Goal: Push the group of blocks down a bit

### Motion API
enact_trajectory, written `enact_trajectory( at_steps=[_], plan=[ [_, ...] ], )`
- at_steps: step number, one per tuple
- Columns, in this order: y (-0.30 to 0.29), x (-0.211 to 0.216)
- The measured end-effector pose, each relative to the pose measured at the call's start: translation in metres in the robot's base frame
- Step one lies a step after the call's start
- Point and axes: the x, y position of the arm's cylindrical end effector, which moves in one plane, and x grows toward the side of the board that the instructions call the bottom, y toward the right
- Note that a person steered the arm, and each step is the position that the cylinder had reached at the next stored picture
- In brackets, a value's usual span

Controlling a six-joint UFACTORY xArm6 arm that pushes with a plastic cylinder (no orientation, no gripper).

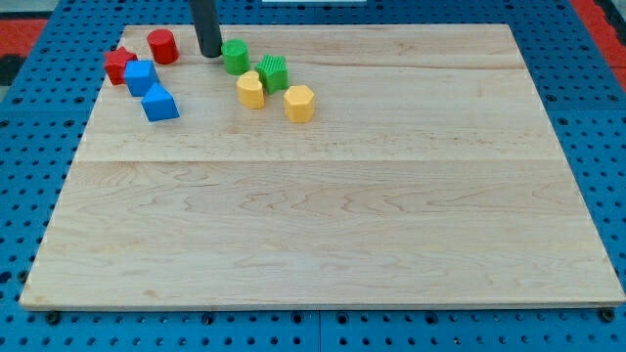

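Note:
My tip (209,54) stands near the board's top edge, between the red cylinder (162,46) on its left and the green cylinder (235,56) just to its right, close to the green one. Below the green cylinder lie a green ridged block (274,73), a yellow block (250,90) and a yellow hexagonal block (299,103). At the left lie a red block (119,65), a blue block (141,76) and a blue wedge-like block (159,103). All blocks cluster in the board's upper left.
The wooden board (333,215) rests on a blue perforated surface (29,147). The blocks lie close to the board's top and left edges.

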Motion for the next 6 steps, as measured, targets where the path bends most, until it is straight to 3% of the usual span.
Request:
enact_trajectory(
  at_steps=[1,2,3,4,5,6],
  plan=[
    [0.030,-0.005],
    [0.055,0.034],
    [0.060,0.047],
    [0.041,0.026],
    [0.037,0.050],
    [0.086,0.059]
  ],
)
